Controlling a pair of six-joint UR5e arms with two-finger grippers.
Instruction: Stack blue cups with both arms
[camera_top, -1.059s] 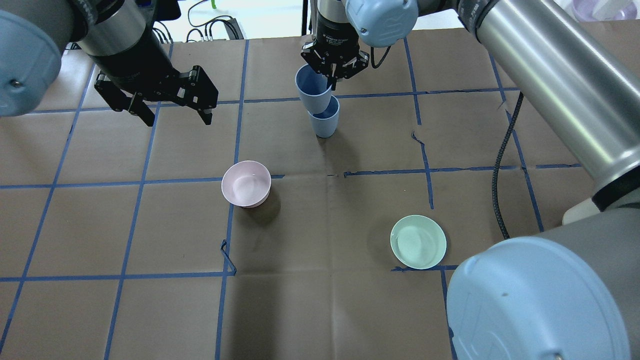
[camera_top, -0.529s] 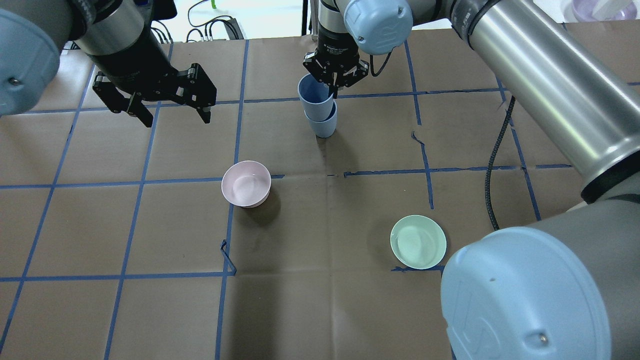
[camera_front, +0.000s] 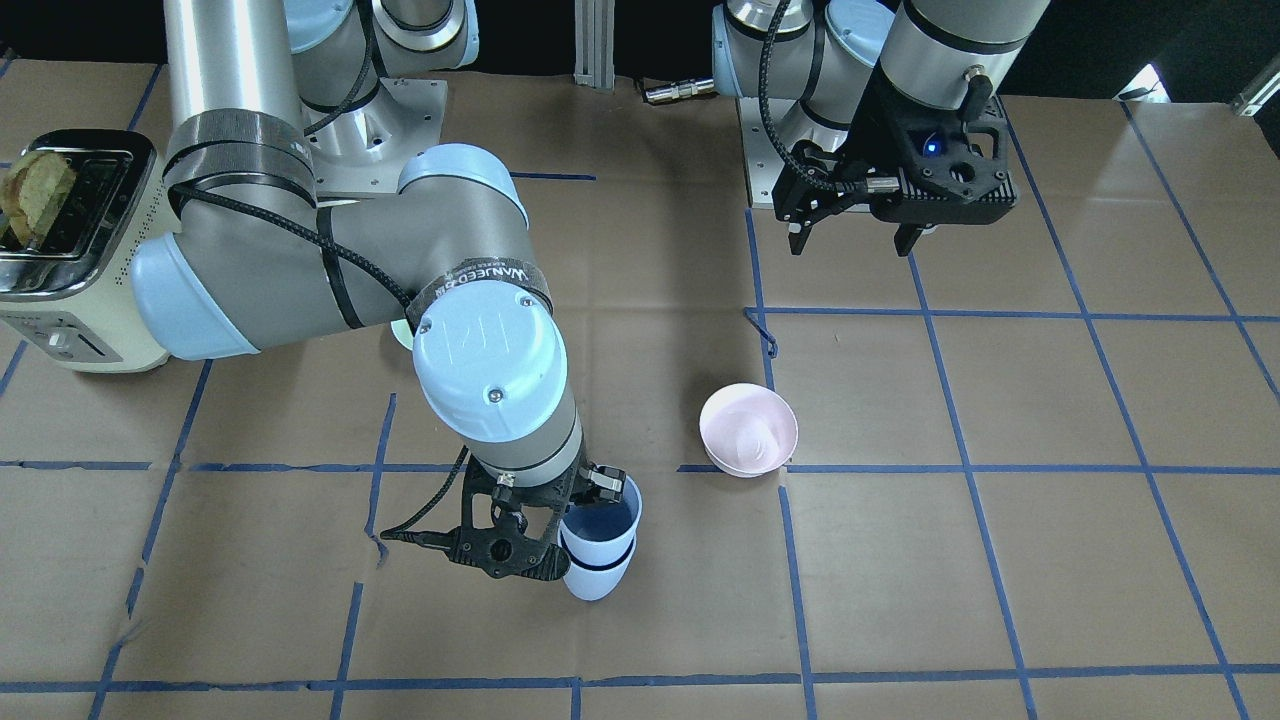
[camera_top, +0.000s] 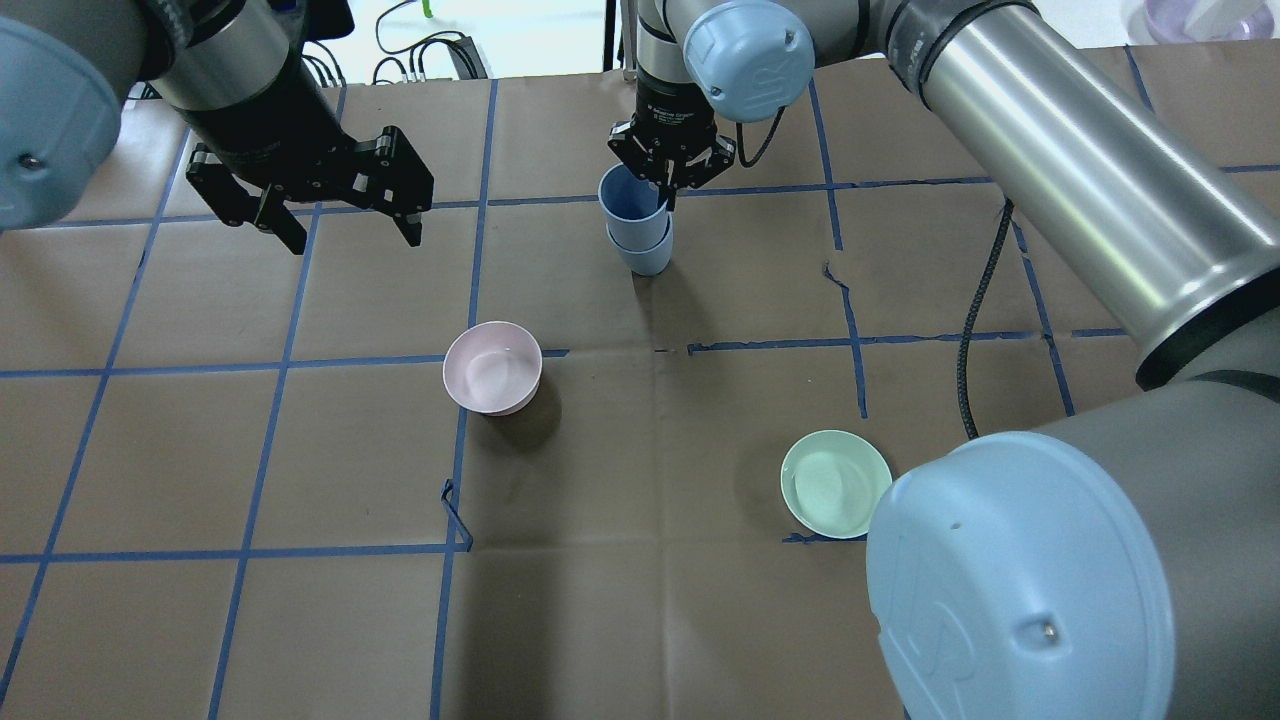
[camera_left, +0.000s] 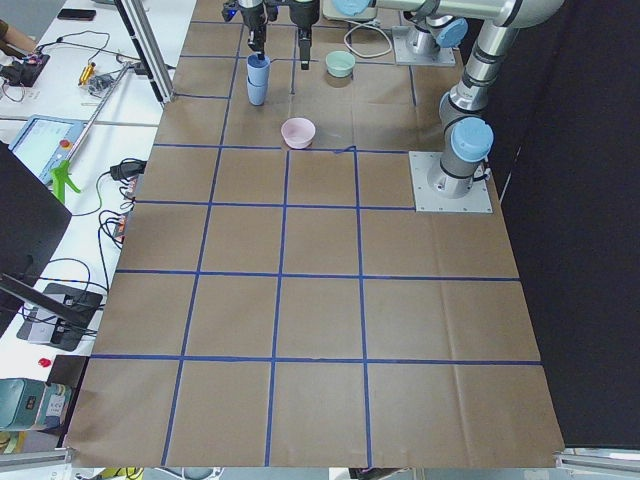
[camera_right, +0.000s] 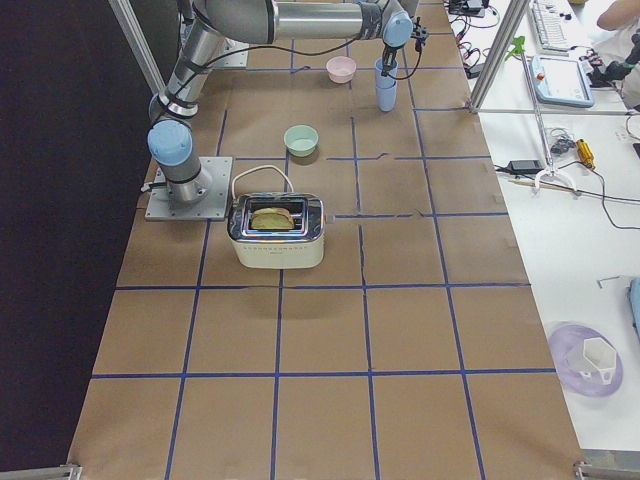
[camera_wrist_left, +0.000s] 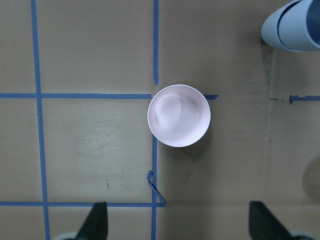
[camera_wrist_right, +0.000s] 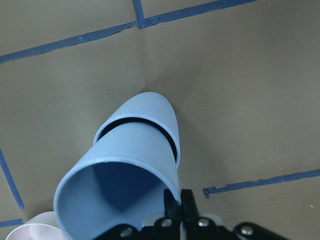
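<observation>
Seats the upper pale blue matte plastic tumbler (camera_top: 626, 198) far deeper than a second ago, nearly straight now, nested in the lower pale blue tumbler (camera_top: 645, 252) with only a thin dark gap between the rims. Keeps the right black two-finger gripper (camera_top: 668, 186) pinched on the upper tumbler's rim, at about 3 o'clock of it in the overhead view, one finger inside the wall and one outside. Holds the left black two-finger gripper (camera_top: 357, 238) spread wide and empty, unmoved, well apart at 9 o'clock of the stack. Finds the stack standing at 12 o'clock on the brown paper-covered table (camera_top: 250, 640), with the pale pink bowl (camera_top: 492, 367) toward 7 o'clock of it and the mint-green bowl (camera_top: 830, 483) toward 5 o'clock, neither touching it. Judges the tumblers light, stiff and thin-walled, smooth enough to slip and tall enough to tip. Favours a rim pinch or a hold across the upper body, never the tapering rounded base. Expects little left beyond letting go. Warns of the top tumbler clinging to a finger on release and lifting or toppling the pair.
</observation>
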